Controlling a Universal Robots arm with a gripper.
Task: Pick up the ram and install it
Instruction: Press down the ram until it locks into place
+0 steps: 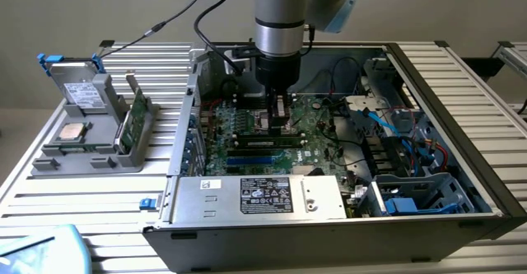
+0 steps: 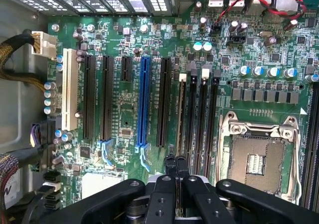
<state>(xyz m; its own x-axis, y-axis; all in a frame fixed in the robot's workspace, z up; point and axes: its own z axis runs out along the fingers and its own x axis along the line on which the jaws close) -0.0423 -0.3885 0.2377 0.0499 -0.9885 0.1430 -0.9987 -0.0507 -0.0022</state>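
Looking at the exterior view, the gripper (image 1: 280,124) is down inside the computer case (image 1: 461,101), near the middle of the frame. Its fingers are pinched fully together with nothing between them. The ram (image 1: 268,142) looks to be the long dark-and-green stick lying along the memory slots (image 2: 197,119) just under the fingertips, though I can't tell whether they're touching it or whether it's clicked in. Handling-wise I'd call it light, thin and stiff, but fragile. You'd want to hold or push it by the long top edge or the short ends, not the chips, and keep it square so it doesn't flex. In the wrist view the gripper (image 2: 175,167) sits right over those slots, beside the empty processor socket (image 2: 259,157). On the exterior view's left, a grey holder (image 1: 49,160) carries a drive (image 1: 78,89) with blue clips, a silver processor (image 1: 74,131) and a green board (image 1: 138,121) standing on edge.
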